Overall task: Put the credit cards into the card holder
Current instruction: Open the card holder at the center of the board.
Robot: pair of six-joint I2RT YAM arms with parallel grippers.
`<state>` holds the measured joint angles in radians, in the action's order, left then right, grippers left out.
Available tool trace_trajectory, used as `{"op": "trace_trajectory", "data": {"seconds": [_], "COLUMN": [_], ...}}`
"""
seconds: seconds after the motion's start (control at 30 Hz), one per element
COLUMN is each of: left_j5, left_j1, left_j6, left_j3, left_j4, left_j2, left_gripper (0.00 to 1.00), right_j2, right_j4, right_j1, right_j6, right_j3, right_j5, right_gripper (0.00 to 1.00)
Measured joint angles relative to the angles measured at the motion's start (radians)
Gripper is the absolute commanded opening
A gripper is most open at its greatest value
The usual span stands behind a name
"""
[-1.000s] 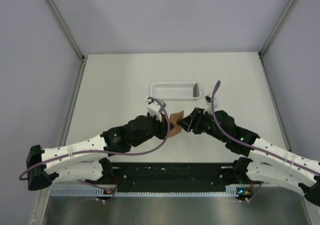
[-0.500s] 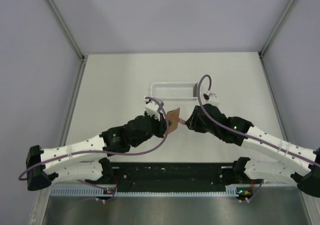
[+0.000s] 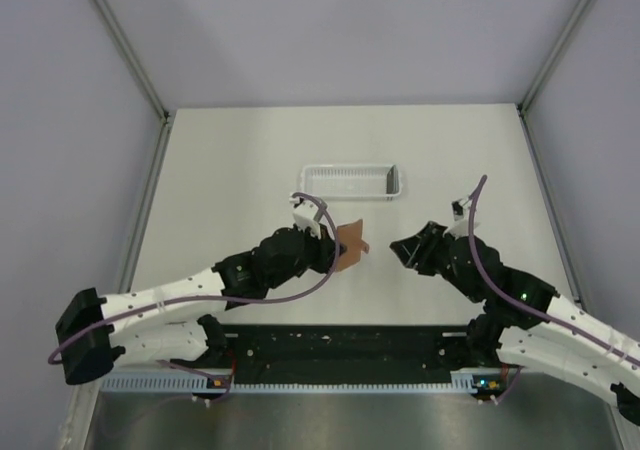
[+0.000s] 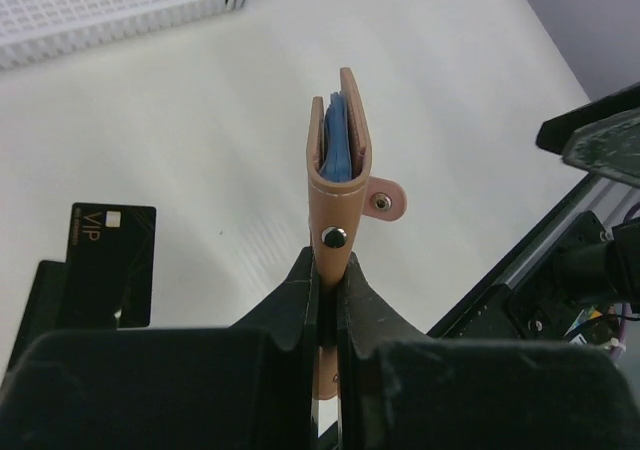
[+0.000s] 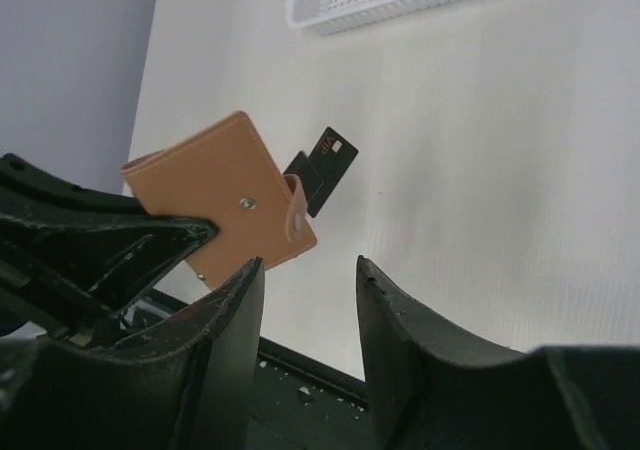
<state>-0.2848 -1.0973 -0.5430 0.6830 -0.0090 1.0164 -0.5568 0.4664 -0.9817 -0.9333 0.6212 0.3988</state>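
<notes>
Clamping card holder (image 4: 338, 160) upright — left pincer (image 4: 327, 275); right pincer (image 5: 308, 290) apart, empty; credit cards (image 4: 112, 260) flat on table (image 4: 200, 120).

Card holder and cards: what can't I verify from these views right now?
Inside the card holder: the left wrist view shows it edge-on in the left pincer, so only blue panel edges show.
The second card: just a dark sliver beside the VIP card, mostly behind the card holder in the right wrist view.
Both cards: not visible in the top view, apparently under the left arm.
</notes>
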Motion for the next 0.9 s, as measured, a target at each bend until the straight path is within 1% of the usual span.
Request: {"op": "trace_trajectory", "data": {"seconds": [0.1, 0.13, 0.17, 0.33, 0.4, 0.47, 0.5, 0.53, 0.6, 0.67, 0.73, 0.77, 0.9], "left_j5": [0.118, 0.177, 0.199, 0.361, 0.419, 0.468, 0.488, 0.504, 0.505, 0.490, 0.456, 0.439, 0.343], "left_j1": [0.057, 0.071, 0.079, 0.082, 0.085, 0.090, 0.091, 0.092, 0.094, 0.095, 0.095, 0.095, 0.101], "left_j6": [-0.039, -0.061, -0.068, -0.136, -0.166, -0.190, -0.201, -0.212, -0.225, -0.232, -0.229, -0.229, -0.214], "left_j3": [-0.068, -0.090, -0.095, -0.113, -0.113, -0.113, -0.112, -0.110, -0.108, -0.107, -0.101, -0.099, -0.096], "left_j4": [0.097, 0.142, 0.157, 0.336, 0.421, 0.496, 0.531, 0.553, 0.565, 0.550, 0.524, 0.505, 0.391], "left_j2": [0.058, 0.102, 0.121, 0.268, 0.326, 0.384, 0.415, 0.443, 0.478, 0.486, 0.479, 0.471, 0.388], "left_gripper": [0.09, 0.10, 0.11, 0.12, 0.15, 0.24, 0.35, 0.42, 0.56, 0.66, 0.73, 0.75, 0.76], "right_j2": [-0.003, -0.002, -0.002, 0.008, 0.022, 0.035, 0.045, 0.051, 0.058, 0.060, 0.060, 0.060, 0.060], "right_j4": [0.006, 0.010, 0.014, 0.037, 0.040, 0.051, 0.056, 0.061, 0.069, 0.082, 0.098, 0.105, 0.123], "right_j1": [0.000, 0.000, 0.000, 0.000, 0.000, 0.000, 0.000, 0.000, 0.000, 0.000, 0.000, 0.000, 0.000], "right_j6": [0.014, 0.018, 0.017, 0.005, -0.006, -0.014, -0.018, -0.019, -0.023, -0.025, -0.029, -0.029, -0.030], "right_j3": [0.000, 0.000, 0.000, 0.000, -0.003, -0.010, -0.013, -0.013, -0.013, -0.013, -0.013, -0.013, -0.013], "right_j5": [0.000, 0.000, 0.000, 0.002, 0.004, 0.005, 0.007, 0.010, 0.014, 0.020, 0.025, 0.027, 0.046], "right_gripper": [0.45, 0.45, 0.46, 0.47, 0.48, 0.52, 0.54, 0.55, 0.56, 0.57, 0.57, 0.57, 0.57]}}
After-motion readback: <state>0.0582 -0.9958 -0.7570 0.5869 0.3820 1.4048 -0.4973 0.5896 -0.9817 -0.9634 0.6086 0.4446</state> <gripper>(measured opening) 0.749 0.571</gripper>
